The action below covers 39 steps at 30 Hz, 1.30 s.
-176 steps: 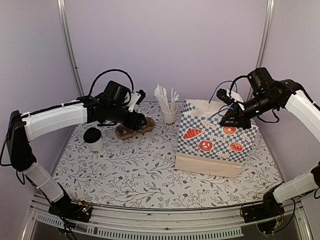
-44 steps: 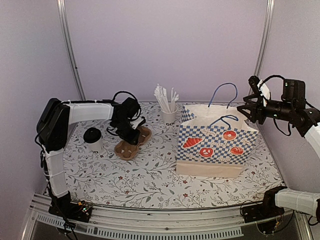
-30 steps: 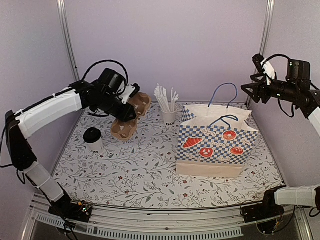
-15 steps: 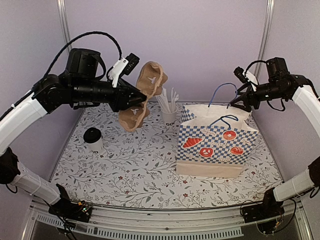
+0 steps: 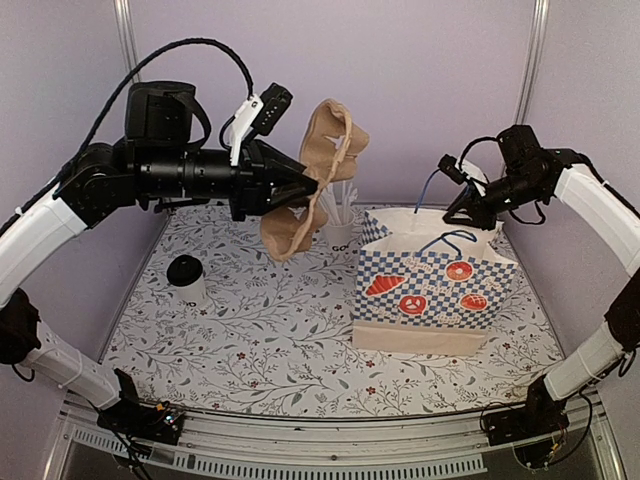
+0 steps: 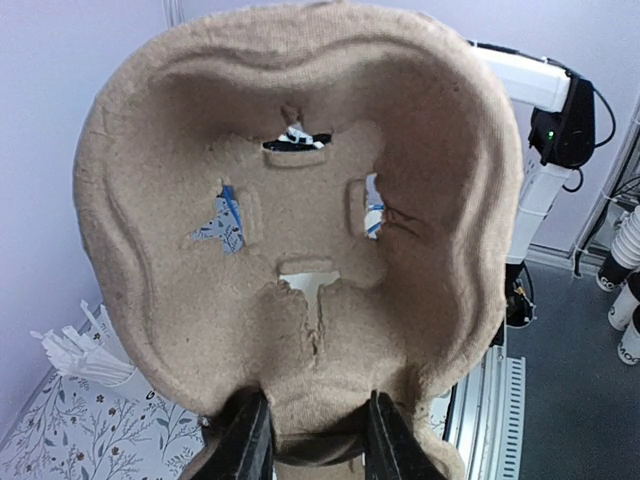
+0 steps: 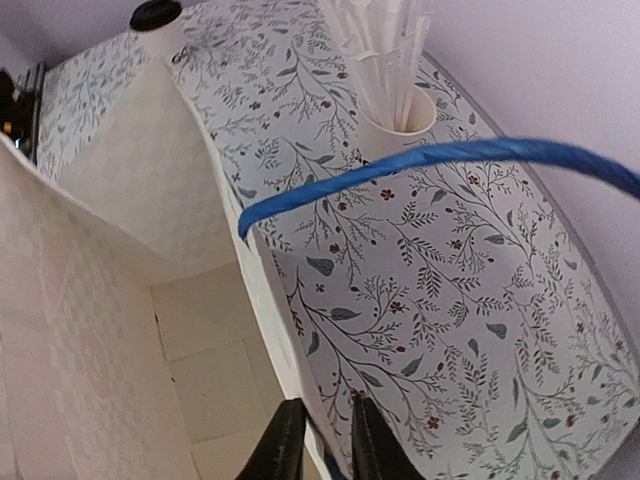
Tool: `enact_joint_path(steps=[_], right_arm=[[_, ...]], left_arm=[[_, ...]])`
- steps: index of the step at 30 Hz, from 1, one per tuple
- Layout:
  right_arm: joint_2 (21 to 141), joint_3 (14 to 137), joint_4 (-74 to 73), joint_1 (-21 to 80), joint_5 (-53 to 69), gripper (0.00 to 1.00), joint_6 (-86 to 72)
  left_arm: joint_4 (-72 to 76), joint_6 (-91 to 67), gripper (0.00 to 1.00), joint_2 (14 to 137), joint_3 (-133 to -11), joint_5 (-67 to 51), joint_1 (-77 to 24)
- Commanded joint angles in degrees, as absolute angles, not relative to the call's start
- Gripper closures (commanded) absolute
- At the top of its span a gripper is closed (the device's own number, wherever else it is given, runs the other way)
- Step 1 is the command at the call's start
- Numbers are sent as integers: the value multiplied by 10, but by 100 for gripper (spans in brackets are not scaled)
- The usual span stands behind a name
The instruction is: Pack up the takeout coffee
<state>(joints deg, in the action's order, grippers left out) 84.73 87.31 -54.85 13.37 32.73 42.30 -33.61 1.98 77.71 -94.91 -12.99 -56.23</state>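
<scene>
the takeout coffee (image 5: 186, 275) stands upright on the worktop (image 5: 260, 340), well to the left of the paper bag (image 5: 430, 280), with nothing touching it. i'd judge it light but top-heavy if full: thin paper walls that dent under a hard squeeze, and a black lid that could pop. i'd take it around the body below the lid, gently, and keep it vertical.

my left gripper (image 6: 315, 440) is clamped on the middle of the brown pulp carrier (image 5: 315, 175), which hangs tilted in the air up and left of the bag's mouth. my right gripper (image 7: 325, 405) sits at the bag's back rim, drawn narrow, and appears to pinch the paper edge by the blue handle (image 7: 450, 155).

the mouth gapes upward, and the wrist view shows its floor bare. the straw cup (image 5: 338, 232) stands just left of the bag toward the rear, so the carrier's way down has to clear those straws and the upright handles. open worktop lies left of and in front of the bag.
</scene>
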Motion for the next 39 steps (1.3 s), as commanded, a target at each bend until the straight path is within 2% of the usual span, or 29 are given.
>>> enact_joint_path(steps=[1,3,9,17,39], right_arm=[[834,905,-568,167,359,94,419],[813,905,-569,196,367,100,415],[783,913,-599,226,433,100,400],[772,895,-608,234,477,100,401],[806,870,-606,270,503,100,403]], left_arm=[[-317,35,72,777,-965,-135,-578],[-310,39,72,774,-957,-136,-581],[-292,68,74,794,-949,-136,-601],[-289,110,75,865,-1008,-131,-662],[-302,170,75,1028,-1145,-140,-710]])
